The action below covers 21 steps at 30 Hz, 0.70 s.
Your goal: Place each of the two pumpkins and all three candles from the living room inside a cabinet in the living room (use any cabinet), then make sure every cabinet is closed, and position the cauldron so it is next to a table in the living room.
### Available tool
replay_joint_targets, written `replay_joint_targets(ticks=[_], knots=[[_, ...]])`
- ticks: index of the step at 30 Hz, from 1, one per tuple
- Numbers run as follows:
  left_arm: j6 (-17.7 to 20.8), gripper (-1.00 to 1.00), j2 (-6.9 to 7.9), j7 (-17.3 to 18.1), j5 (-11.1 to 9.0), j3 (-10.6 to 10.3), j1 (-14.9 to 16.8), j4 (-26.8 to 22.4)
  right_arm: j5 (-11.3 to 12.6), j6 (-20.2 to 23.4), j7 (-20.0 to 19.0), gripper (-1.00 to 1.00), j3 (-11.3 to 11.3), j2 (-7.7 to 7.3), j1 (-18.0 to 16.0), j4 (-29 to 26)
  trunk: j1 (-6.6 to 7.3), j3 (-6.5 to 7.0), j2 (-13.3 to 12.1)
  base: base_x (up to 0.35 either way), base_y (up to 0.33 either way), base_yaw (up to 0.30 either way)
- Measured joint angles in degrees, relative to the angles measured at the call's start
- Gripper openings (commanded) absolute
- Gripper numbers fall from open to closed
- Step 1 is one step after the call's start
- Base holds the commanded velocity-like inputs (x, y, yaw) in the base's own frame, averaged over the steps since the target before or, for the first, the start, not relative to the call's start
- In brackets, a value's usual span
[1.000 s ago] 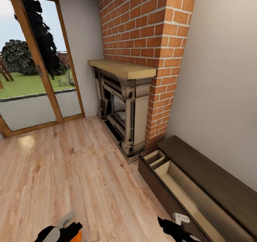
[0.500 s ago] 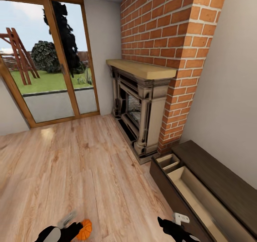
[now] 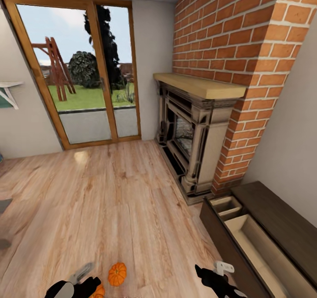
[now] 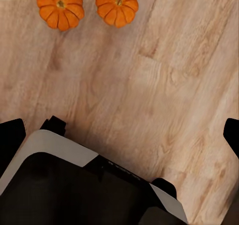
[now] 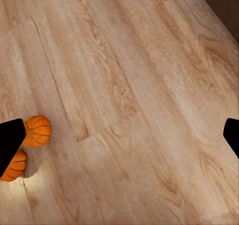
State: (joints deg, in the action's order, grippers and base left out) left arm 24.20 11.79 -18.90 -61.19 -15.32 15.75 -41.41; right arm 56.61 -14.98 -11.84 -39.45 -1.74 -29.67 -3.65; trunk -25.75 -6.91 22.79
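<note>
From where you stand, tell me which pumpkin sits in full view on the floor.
The pumpkin farther from you lies fully in the open. The other pumpkin is half hidden behind your left claw.

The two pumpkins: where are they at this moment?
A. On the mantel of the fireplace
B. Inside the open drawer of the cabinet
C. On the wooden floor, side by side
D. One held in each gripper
C: the left wrist view shows both pumpkins resting close together on the bare wooden floor, with nothing gripping them.
</note>
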Motion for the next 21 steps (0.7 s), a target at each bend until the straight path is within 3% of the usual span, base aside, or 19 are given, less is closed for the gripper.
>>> replay_joint_targets(ticks=[8,21], knots=[[0.0,1.00,0.00,0.0,0.0,0.2,0.0,0.0,-0.1,-0.1,0.0,1.00,0.0,0.00,0.0,0.0,0.02,0.00,0.0,0.077,0.161,0.290],[0.0,1.00,0.00,0.0,0.0,0.3,0.0,0.1,-0.1,-0.1,0.0,1.00,0.0,0.00,0.0,0.0,0.03,0.00,0.0,0.259,0.152,0.290]])
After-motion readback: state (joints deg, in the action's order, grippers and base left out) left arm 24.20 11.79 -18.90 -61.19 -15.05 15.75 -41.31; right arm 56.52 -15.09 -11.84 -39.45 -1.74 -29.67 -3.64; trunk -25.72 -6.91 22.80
